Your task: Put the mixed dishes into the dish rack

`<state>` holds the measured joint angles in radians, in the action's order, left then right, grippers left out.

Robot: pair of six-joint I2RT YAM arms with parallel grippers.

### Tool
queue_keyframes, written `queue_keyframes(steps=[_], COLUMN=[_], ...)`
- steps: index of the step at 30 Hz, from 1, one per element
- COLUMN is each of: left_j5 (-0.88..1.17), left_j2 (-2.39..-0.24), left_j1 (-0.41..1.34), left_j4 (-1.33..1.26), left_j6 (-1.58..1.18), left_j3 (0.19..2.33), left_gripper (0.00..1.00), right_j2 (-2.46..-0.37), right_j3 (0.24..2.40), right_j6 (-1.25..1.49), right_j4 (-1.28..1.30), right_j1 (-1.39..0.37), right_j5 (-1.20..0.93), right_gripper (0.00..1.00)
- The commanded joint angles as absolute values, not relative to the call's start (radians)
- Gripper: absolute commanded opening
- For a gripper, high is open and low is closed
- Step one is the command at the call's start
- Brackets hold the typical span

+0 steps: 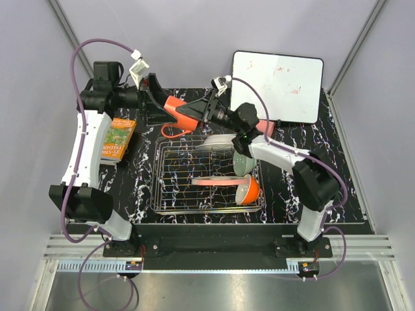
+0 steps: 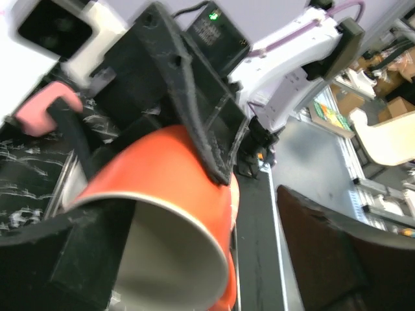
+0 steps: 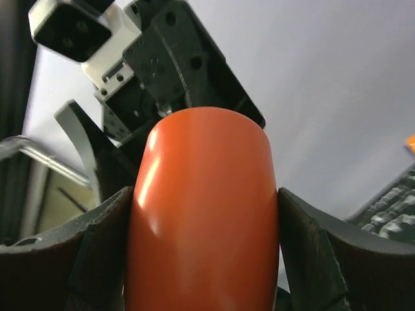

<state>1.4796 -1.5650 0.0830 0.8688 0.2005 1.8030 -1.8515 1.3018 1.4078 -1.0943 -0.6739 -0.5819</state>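
The orange-red mug [image 1: 181, 111] [image 2: 175, 188] [image 3: 201, 214] hangs on its side above the table behind the dish rack [image 1: 162, 194], between both grippers. My right gripper [image 1: 206, 111] [image 3: 204, 259] is shut on its body, one finger pressed against each side. At the mug's white mouth my left gripper [image 1: 159, 107] [image 2: 201, 272] is open, with a clear gap on its right side. In the rack stand a white plate [image 1: 217, 141], a pale green bowl [image 1: 243, 163], a pink-and-cream plate [image 1: 217, 181] and an orange bowl [image 1: 248, 190]. The small pink cup cannot be made out with certainty.
A green-orange book [image 1: 118, 139] lies left of the rack under the left arm. A whiteboard [image 1: 279, 84] leans at the back right. A pink rounded piece [image 2: 39, 113] shows at the left edge of the left wrist view.
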Motion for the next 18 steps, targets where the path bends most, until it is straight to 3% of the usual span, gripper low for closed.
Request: queue_keyframes(steps=[1, 7, 11, 18], left_j5=[1.568, 1.620, 1.615, 1.313], left_j2=[-1.531, -1.462, -1.407, -1.316], left_j1=[0.002, -0.165, -0.265, -0.319], left_j4=[0.805, 0.798, 0.775, 0.753], left_j6=[0.192, 0.161, 0.167, 0.338], left_j3=[1.812, 1.796, 1.712, 1.410], left_gripper=[0.99, 0.99, 0.99, 0.99], right_j2=[-1.684, -1.675, -1.719, -2.056], right_j3=[1.392, 1.566, 1.673, 2.184], right_j6=[1.104, 0.760, 0.663, 0.413], right_j4=[-0.654, -0.095, 0.107, 0.598], right_j1=[-0.667, -0.666, -0.666, -0.756], right_j5=[-0.675, -0.608, -0.543, -0.327], right_gripper=[0.00, 0.00, 0.00, 0.00])
